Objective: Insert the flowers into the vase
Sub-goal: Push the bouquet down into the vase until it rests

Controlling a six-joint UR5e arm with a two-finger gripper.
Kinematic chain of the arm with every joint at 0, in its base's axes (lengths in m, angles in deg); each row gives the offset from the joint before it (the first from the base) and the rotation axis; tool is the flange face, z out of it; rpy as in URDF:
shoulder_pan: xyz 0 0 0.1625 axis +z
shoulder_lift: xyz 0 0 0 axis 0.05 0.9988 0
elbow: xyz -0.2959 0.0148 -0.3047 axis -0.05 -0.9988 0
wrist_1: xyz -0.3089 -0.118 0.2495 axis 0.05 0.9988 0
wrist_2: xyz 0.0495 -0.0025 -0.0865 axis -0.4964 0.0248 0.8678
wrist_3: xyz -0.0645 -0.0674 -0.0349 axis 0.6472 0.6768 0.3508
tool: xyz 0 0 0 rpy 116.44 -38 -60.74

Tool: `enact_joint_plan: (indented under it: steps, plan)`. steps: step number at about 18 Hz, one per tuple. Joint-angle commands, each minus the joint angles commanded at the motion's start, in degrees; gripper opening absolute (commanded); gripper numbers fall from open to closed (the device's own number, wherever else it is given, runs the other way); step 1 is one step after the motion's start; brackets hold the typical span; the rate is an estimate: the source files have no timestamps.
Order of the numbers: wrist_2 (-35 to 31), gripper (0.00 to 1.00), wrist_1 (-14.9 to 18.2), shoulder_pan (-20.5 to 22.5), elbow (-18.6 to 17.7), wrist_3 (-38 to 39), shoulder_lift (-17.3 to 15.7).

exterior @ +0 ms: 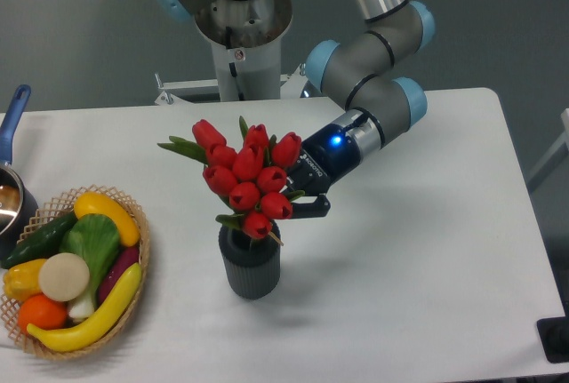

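Observation:
The flowers, a bunch of red tulip buds with green leaves, stand over the vase with their stems down inside its mouth and the lowest buds just above the rim. The vase is small, dark grey and ribbed, standing upright on the white table. My gripper reaches in from the right, behind the buds, and is shut on the flowers; its fingertips are mostly hidden by the blooms. One black finger shows at the bunch's lower right.
A wicker basket of produce sits at the table's front left. A dark pot with a blue handle is at the left edge. The robot's base stands behind the table at the back centre.

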Motion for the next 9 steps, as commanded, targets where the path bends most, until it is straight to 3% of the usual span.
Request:
enact_joint_plan:
  steps: [9]
  plan:
    - [-0.1, 0.33, 0.0, -0.1, -1.1, -0.9, 0.2]
